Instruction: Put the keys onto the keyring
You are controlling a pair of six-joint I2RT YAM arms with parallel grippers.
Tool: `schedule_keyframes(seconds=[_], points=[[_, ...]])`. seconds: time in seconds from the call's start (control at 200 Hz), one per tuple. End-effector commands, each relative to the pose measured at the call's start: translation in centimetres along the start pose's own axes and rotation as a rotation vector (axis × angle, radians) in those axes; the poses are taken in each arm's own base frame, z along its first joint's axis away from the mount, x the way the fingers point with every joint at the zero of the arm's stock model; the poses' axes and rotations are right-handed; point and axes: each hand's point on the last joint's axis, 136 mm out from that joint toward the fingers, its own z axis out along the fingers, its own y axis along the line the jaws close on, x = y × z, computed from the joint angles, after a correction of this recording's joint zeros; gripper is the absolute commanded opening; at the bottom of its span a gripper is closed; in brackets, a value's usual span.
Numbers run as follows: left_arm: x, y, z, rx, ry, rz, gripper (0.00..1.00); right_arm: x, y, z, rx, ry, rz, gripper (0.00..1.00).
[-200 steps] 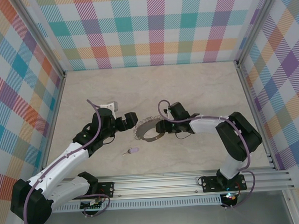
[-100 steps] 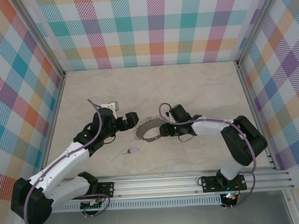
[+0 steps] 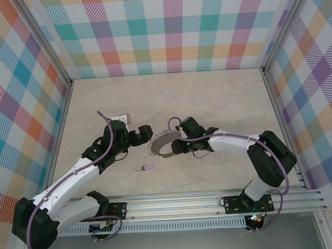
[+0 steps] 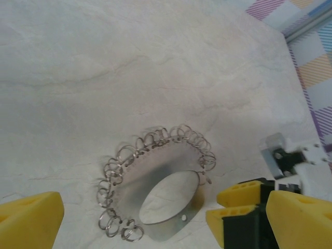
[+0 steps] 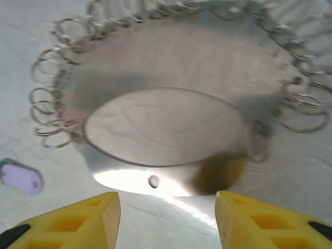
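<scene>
The keyring is a wide grey metal hoop fringed with small silvery loops, lying mid-table. In the left wrist view the keyring lies just ahead, between my widely spread fingers. My left gripper is open at the hoop's left rim and holds nothing. From the hoop's right side, my right gripper also stands open, its yellow fingers beside the hoop's wall. Up close, the keyring sits ahead of my right gripper. The lilac-headed key lies loose on the table, and the key is in front of the hoop, slightly to the left.
Plaid walls close in the marble-look table on three sides. An aluminium rail runs along the near edge. Bare tabletop spreads behind and to the right of the hoop.
My right gripper has slid left and slightly toward me, closing in on the hoop's right wall. The left arm, the hoop and the key have stayed about where they were.
</scene>
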Motion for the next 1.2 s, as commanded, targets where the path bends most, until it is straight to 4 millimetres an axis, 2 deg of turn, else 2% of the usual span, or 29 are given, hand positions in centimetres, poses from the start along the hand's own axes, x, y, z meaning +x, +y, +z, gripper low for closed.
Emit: schedule_keyframes(seconds=[0.0, 0.14, 0.18, 0.34, 0.53, 0.685, 1.195], points=[[0.4, 1.2, -0.2, -0.065, -0.001, -0.02, 1.0, -0.9, 0.9, -0.8, 0.022, -0.019, -0.029, 0.51], [0.0, 1.8, -0.6, -0.099, -0.021, -0.022, 1.0, -1.1, 0.9, -1.3, 0.032, -0.027, -0.014, 0.51], [0.5, 2.5, -0.8, -0.132, -0.007, -0.02, 1.0, -1.1, 0.7, -1.4, 0.043, -0.034, -0.006, 0.51], [0.4, 2.8, -1.0, -0.148, -0.015, -0.016, 1.0, -1.2, -2.0, -1.8, 0.196, -0.054, -0.019, 0.49], [1.2, 2.2, -0.4, -0.111, 0.031, -0.003, 1.0, -0.8, -3.1, -1.0, 0.253, -0.024, -0.078, 0.47], [1.8, 2.0, 0.2, -0.103, 0.072, 0.003, 1.0, -0.9, -3.3, 0.1, 0.261, -0.005, -0.11, 0.39], [1.5, 1.3, 0.4, -0.087, 0.079, 0.003, 1.0, -2.3, -4.6, 1.8, 0.277, -0.011, -0.106, 0.28]])
